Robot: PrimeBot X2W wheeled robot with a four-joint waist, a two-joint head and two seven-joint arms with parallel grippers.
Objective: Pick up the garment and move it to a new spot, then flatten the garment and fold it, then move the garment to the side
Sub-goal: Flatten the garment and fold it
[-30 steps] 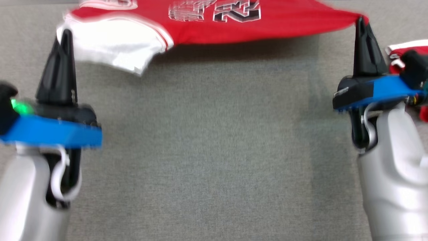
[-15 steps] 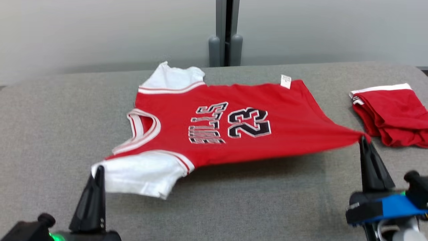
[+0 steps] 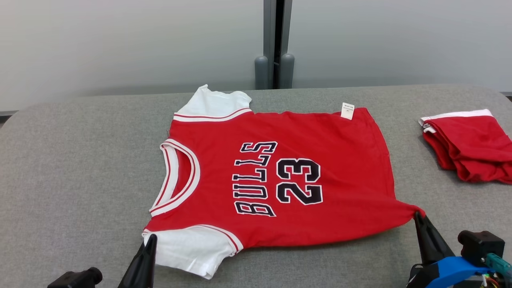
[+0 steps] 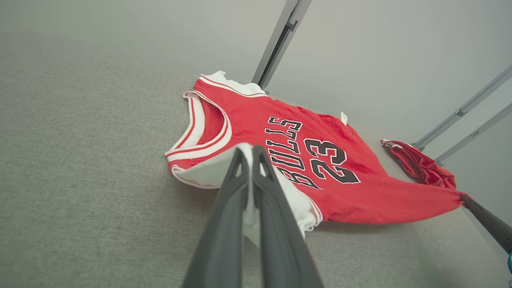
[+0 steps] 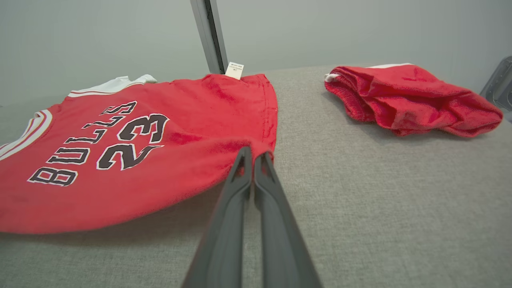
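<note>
jersey (image 3: pixel 332 168): soft matt cloth | table (image 3: pixel 72 168): rough grey fabric | fingers (image 5: pixel 228 224): matt plastic

Unreadably small garment (image 3: pixel 340 168) tag (image 3: pixel 347 111) print

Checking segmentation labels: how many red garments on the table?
2. Bulls 23 jersey spread in the middle of the grey table; bunched red garment to its right, apart. None seems hidden.

jersey (image 3: pixel 280 172) on table (image 3: pixel 80 168) (second garment (image 3: pixel 468 144) right)
</note>
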